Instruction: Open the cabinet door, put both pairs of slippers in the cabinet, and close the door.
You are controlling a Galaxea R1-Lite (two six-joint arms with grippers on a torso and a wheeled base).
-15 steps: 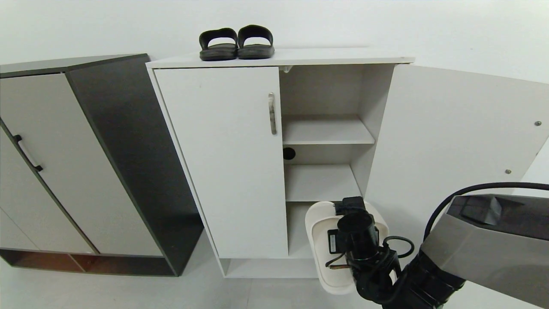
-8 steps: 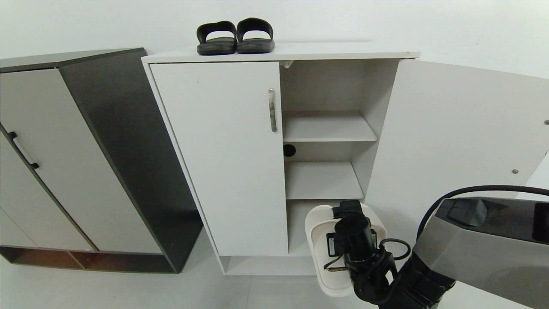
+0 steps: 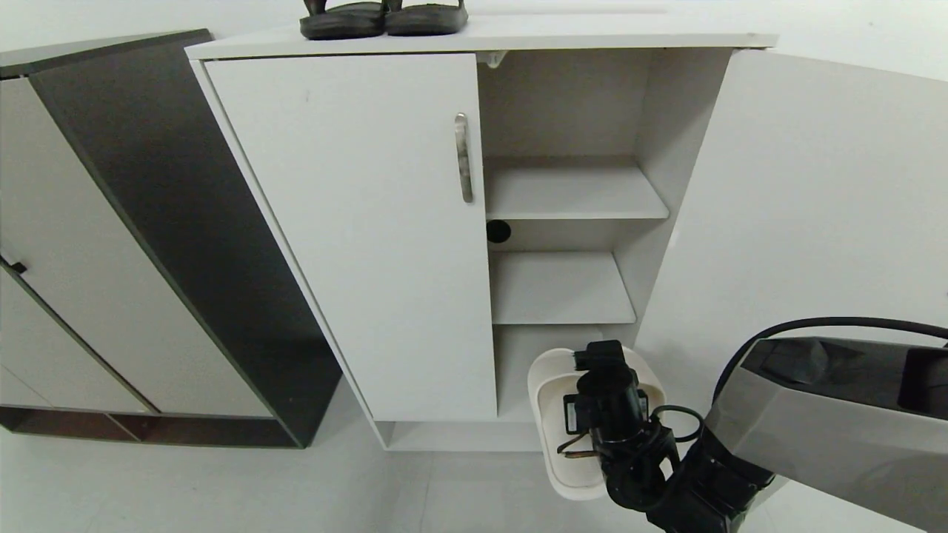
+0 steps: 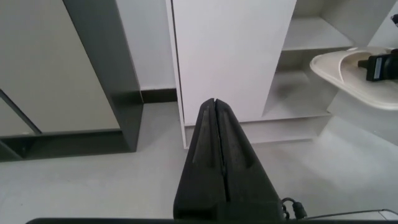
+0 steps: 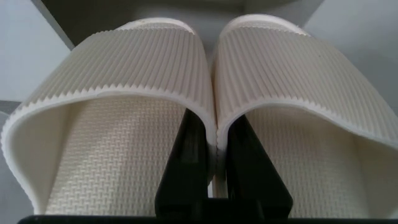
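Observation:
A pair of cream slippers (image 3: 552, 414) hangs side by side in front of the white cabinet's (image 3: 355, 192) bottom compartment (image 3: 518, 370), toes toward it. My right gripper (image 3: 598, 363) is shut on the cream slippers (image 5: 137, 68), its fingers (image 5: 189, 162) pinching the two inner strap edges together. The cabinet's right door (image 3: 800, 200) stands wide open and the left door is closed. A black pair of slippers (image 3: 381, 18) rests on the cabinet top. My left gripper (image 4: 214, 112) is shut on nothing, low over the floor and facing the cabinet; beyond it hang the cream slippers (image 4: 348, 68).
Inside the open half are an upper shelf (image 3: 574, 192) and a middle shelf (image 3: 559, 289), both bare. A grey and dark cabinet (image 3: 111, 222) stands close on the left. The open door's panel is right beside my right arm. Pale floor (image 3: 222, 488) lies in front.
The whole head view has shifted: the cabinet looms larger and sits higher, so the camera has moved nearer. My right gripper still holds the cream slippers.

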